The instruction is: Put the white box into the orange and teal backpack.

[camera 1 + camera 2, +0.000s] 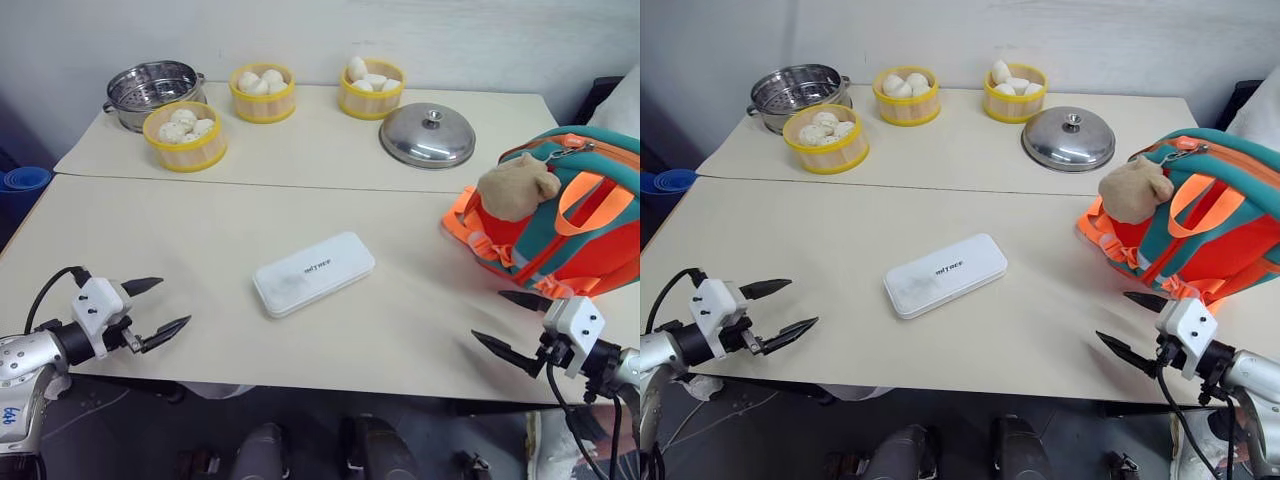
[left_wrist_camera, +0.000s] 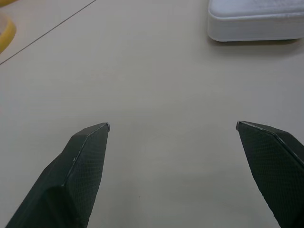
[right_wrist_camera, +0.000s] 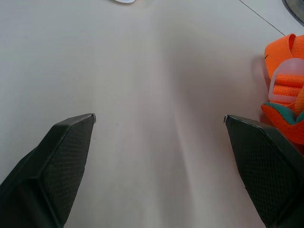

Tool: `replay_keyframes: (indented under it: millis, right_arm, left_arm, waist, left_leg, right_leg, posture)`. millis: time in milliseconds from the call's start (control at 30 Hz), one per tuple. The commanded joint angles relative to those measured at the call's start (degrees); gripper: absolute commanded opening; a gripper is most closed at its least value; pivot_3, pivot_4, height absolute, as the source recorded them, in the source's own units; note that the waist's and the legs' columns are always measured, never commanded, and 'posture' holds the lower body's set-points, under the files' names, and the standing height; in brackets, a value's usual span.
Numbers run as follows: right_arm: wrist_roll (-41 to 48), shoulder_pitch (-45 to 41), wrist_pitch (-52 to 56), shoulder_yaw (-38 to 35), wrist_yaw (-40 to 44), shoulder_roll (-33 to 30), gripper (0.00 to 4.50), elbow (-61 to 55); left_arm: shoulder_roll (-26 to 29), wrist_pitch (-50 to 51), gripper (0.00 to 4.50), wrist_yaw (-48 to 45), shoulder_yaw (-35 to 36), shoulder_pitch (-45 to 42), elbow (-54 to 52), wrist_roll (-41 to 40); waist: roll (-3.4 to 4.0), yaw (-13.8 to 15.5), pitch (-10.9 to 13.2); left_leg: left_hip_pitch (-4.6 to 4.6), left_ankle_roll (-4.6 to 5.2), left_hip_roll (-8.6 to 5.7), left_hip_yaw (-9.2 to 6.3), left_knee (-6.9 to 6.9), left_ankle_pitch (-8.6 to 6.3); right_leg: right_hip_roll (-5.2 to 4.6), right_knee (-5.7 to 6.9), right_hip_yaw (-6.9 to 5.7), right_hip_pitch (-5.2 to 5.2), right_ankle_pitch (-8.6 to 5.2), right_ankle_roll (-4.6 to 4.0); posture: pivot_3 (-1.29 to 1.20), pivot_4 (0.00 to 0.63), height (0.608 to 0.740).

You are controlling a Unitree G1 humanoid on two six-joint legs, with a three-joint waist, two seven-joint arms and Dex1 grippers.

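So far nothing of the job looks done, going by how things lie. Over on the left side, the left gripper (image 1: pixel 157 308) hangs above the near edge of the table (image 1: pixel 200 240) with its two black fingers spread wide and nothing between them. Far behind it sit a metal steamer pot (image 1: pixel 152 92) and three yellow baskets of white buns (image 1: pixel 184 135). In the middle of the table lies the white box (image 1: pixel 313 273), flat on its back and a bit turned, well apart from both grippers. It has small dark writing on its lid, but the letters are too tiny to read for sure. Behind it, farther right, rests a shiny metal lid (image 1: pixel 428 136). On the right side sits the orange and teal backpack (image 1: pixel 570 225), with a tan plush toy (image 1: pixel 515 186) on its front. I cannot tell if its top is open. The right gripper (image 1: pixel 512 325) hangs just in front of the backpack, fingers wide apart and empty too. What is left, I think: pick up the box, carry it over, and slip it inside the backpack.
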Motion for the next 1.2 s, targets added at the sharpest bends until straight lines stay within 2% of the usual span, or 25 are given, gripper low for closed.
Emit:
replay_keyframes:
  millis: [33, 167, 233, 267, 300, 367, 500, 600, 700, 800, 833, 1000, 1200]
  right_arm:
    - [0.6, -0.6, -1.2, 0.0, 0.8, -0.3, 4.44, -0.1]
    - [1.0, -1.6, -0.5, 0.3, 0.8, 0.2, 4.44, 0.1]
    - [8.0, -3.9, 8.4, 1.4, -0.3, 0.5, 4.44, -6.1]
    - [11.7, -4.7, 13.1, 1.8, -0.9, 0.6, 4.07, -9.2]
    - [14.6, -6.4, 18.0, 2.8, -2.5, 0.5, 3.90, -12.5]
    - [12.5, -12.0, 23.9, 6.7, -7.9, 0.7, 3.28, -16.1]
    - [3.9, -24.9, 33.7, 15.9, -18.8, 2.5, 1.95, -16.6]
    - [-3.3, -31.7, 34.8, 22.9, -22.5, 5.1, 1.02, -12.7]
    - [-9.5, -36.1, 31.3, 27.2, -24.9, 8.0, 0.10, -6.0]
    - [-11.8, -38.2, 28.1, 28.4, -25.9, 11.6, 0.00, -0.2]
    - [-12.2, -38.9, 27.6, 28.8, -25.8, 12.8, 0.00, 1.7]
    - [-13.6, -40.6, 24.1, 32.0, -21.4, 16.4, 0.00, 8.4]
    - [-13.1, -40.4, 23.1, 32.4, -18.2, 17.9, 0.00, 7.3]
  left_arm:
    - [0.9, 0.4, 4.50, -0.7, 1.3, 1.5, -2.7, -0.7]
    - [1.6, 5.3, 4.50, -1.8, 1.6, 2.5, -5.4, -3.3]
    - [2.1, 9.7, 4.50, -1.3, 1.7, 1.7, -7.6, -5.2]
    - [2.2, 11.1, 4.50, -0.9, 1.7, 1.5, -8.4, -5.5]
    - [2.1, 13.1, 4.31, 0.1, 1.4, 1.0, -9.5, -5.7]
    - [1.1, 17.1, 3.89, 2.8, -0.2, -0.1, -13.2, -6.3]
    - [-0.6, 26.8, 2.68, 10.5, -6.2, -3.0, -19.9, -3.9]
    - [-3.7, 33.6, 1.84, 15.0, -7.0, -4.5, -20.4, -6.1]
    - [-5.4, 38.0, 1.03, 16.6, -9.3, -4.0, -21.3, -6.1]
    - [-8.0, 42.2, 0.11, 18.1, -9.4, -5.0, -23.9, -9.2]
    - [-8.4, 44.3, 0.03, 18.6, -9.5, -5.4, -24.5, -10.1]
    - [-8.7, 44.9, 0.03, 17.7, -11.7, -8.8, -22.9, -10.0]
    - [-9.0, 43.8, 0.03, 16.6, -17.4, -12.9, -20.2, -7.4]
  waist:
    - [0.00, 0.0, 0.0]
    - [0.00, 0.0, 0.0]
    - [0.00, 0.0, 0.0]
    - [0.00, -0.1, 0.0]
    - [0.01, -0.2, 0.0]
    - [0.01, -0.5, 0.0]
    - [0.01, -0.1, 0.0]
    - [0.01, 0.0, 0.0]
    - [-0.06, -0.1, 0.0]
    - [-0.06, -0.1, 0.0]
    - [-0.06, -0.1, 0.0]
    - [-0.07, -0.1, 0.0]
    - [-0.06, -0.2, 0.0]
  left_leg:
    - [0.00, 0.00, 0.00, 0.00, 0.00, 0.00]
    - [0.00, 0.00, 0.00, 0.01, 0.01, 0.00]
    - [0.00, 0.00, 0.00, 0.00, 0.06, 0.01]
    - [0.01, 0.00, 0.01, -0.01, 0.08, 0.02]
    - [0.03, 0.00, 0.01, -0.01, 0.10, 0.02]
    - [0.05, -0.02, 0.02, -0.02, 0.09, 0.04]
    - [0.03, -0.11, 0.00, -0.03, 0.09, 0.11]
    - [-0.04, -0.17, -0.02, -0.04, 0.05, 0.10]
    - [-0.20, -0.41, -0.02, -0.07, 0.09, 0.21]
    - [-0.26, -0.36, -0.05, -0.03, 0.12, 0.18]
    - [-0.26, -0.35, -0.05, -0.03, 0.15, 0.18]
    - [-0.24, -0.32, -0.04, -0.05, 0.24, 0.23]
    - [-0.15, -0.22, -0.04, -0.06, 0.22, 0.27]
  right_leg:
    - [0.00, 0.00, 0.00, 0.00, 0.00, 0.00]
    - [0.00, 0.01, 0.01, 0.00, 0.00, 0.00]
    - [0.00, 0.08, 0.01, 0.00, 0.00, 0.00]
    - [-0.01, 0.15, 0.01, 0.00, 0.00, 0.00]
    - [-0.03, 0.23, 0.03, -0.03, 0.00, -0.01]
    - [-0.03, 0.29, 0.05, -0.05, -0.02, -0.04]
    - [-0.03, 0.32, 0.04, -0.11, -0.01, -0.07]
    - [-0.03, 0.29, 0.02, -0.17, -0.01, -0.08]
    - [-0.01, 0.28, -0.06, -0.27, -0.02, -0.08]
    - [-0.02, 0.23, -0.05, -0.26, -0.01, -0.07]
    - [-0.02, 0.23, -0.05, -0.25, -0.01, -0.06]
    - [0.01, 0.34, -0.07, -0.24, 0.00, -0.05]
    - [0.01, 0.50, -0.06, -0.21, 0.00, -0.06]
  posture:
    - [0.00, 0.150, 0.740]
    - [0.00, 0.150, 0.740]
    - [0.00, 0.150, 0.740]
    - [0.00, 0.150, 0.740]
    - [0.00, 0.150, 0.740]
    - [0.00, 0.150, 0.740]
    - [0.00, 0.150, 0.740]
    - [0.00, 0.150, 0.740]
    - [0.00, 0.150, 0.740]
    - [0.00, 0.150, 0.740]
    - [0.00, 0.150, 0.740]
    - [0.00, 0.150, 0.740]
    - [0.00, 0.150, 0.740]
